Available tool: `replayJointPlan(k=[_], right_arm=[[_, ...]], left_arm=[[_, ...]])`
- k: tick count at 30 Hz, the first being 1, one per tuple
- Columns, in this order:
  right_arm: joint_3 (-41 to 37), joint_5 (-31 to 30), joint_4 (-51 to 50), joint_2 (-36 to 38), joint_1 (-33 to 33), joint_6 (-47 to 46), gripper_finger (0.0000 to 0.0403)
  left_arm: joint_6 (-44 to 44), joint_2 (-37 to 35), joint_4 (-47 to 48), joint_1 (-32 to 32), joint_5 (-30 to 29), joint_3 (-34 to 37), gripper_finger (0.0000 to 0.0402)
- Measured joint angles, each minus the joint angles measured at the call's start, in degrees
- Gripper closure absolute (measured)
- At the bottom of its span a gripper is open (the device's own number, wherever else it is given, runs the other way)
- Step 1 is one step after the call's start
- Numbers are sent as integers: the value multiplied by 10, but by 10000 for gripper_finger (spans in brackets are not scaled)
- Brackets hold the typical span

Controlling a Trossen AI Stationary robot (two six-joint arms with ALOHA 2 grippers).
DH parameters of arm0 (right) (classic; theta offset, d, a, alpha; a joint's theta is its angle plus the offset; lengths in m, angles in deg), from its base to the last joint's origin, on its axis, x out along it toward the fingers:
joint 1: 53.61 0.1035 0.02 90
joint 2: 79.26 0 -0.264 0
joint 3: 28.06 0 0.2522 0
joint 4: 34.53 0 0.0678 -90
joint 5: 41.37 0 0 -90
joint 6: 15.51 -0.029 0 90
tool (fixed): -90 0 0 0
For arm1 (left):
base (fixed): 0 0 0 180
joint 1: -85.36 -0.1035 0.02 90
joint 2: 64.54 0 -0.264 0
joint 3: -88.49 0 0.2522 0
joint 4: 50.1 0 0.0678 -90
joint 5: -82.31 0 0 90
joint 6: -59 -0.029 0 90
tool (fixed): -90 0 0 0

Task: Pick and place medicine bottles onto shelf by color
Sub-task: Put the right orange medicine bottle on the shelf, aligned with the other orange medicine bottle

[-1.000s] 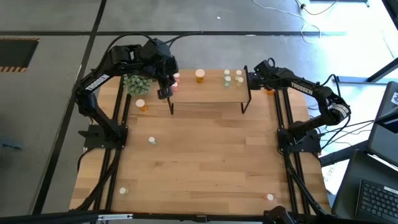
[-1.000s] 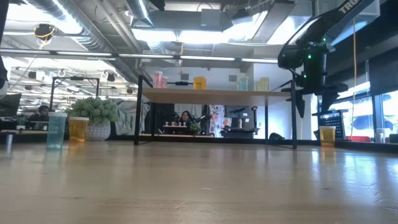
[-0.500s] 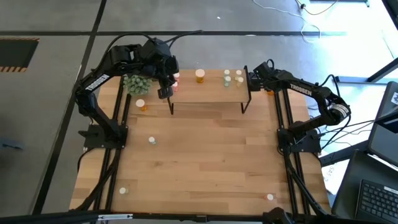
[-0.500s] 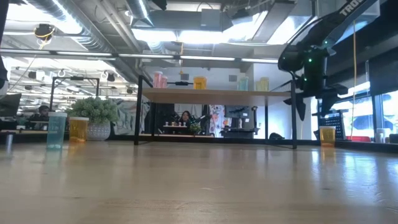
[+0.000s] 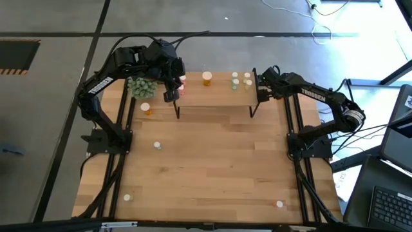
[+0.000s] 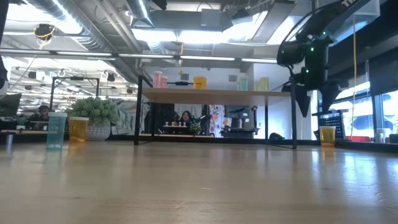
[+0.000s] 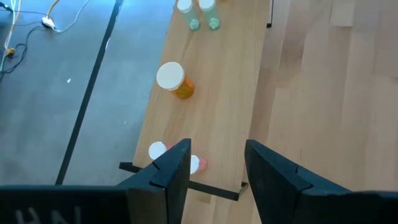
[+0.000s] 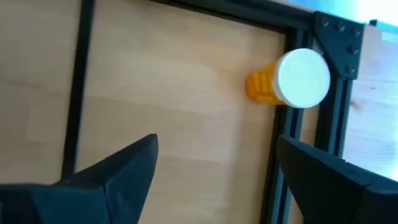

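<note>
The shelf point(image 5: 215, 90) stands at the table's far side on black legs. On its board stand two pink-red medicine bottles point(image 7: 198, 164) at the left end, an orange one point(image 7: 176, 81) in the middle and several pale green ones point(image 5: 241, 80) at the right. My left gripper point(image 7: 217, 168) hovers open above the shelf's left end point(image 5: 170, 95) with nothing between its fingers. My right gripper point(image 8: 217, 162) hangs open and empty off the shelf's right end point(image 5: 259, 90), pointing steeply down. An orange bottle point(image 8: 292, 79) stands on the table just beyond it.
A spiky green plant point(image 5: 141, 86) stands left of the shelf. An orange bottle point(image 5: 147, 109) and a pale one point(image 5: 157, 146) stand on the left of the table. Two more small bottles point(image 5: 127, 197) point(image 5: 279, 204) stand near the front edge. Black rails point(image 8: 333, 43) flank the tabletop.
My right gripper has rolled about its own axis and shifted a little toward the table's near edge beside the shelf's right end, staying open. The left arm and all bottles have kept still.
</note>
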Motion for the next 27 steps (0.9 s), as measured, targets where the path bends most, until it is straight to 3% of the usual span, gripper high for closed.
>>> replayJointPlan(k=[9, 18, 27], right_arm=[[0, -56, -79, 42, 56, -87, 75], [1, -90, -105, 80, 58, -106, 75], [1, -150, -165, 93, 57, -216, 75]], left_arm=[[4, 0, -7, 0, 0, 0, 255], [10, 0, -7, 0, 0, 0, 255], [46, 0, -7, 0, 0, 0, 255]])
